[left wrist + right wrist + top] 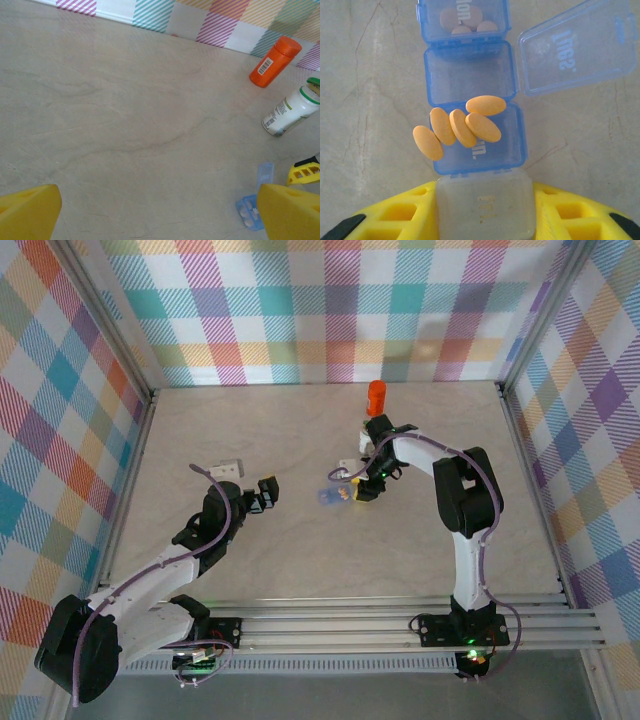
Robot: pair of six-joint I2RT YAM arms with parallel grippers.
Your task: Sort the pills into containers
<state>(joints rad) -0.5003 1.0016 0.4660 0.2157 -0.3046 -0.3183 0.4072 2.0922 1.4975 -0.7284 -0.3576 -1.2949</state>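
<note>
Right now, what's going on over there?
The right claw is down at the blue pill box, its pale translucent end compartment between its fingers. One lid is flipped open, its compartment empty; orange pills lie across the next one, one off its edge. The left claw hovers open and empty. The orange bottle and green-capped bottle sit off to the side.

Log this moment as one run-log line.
left gripper open | right gripper at blue pill box | five orange pills atop shut lid | middle compartment open, empty
</note>
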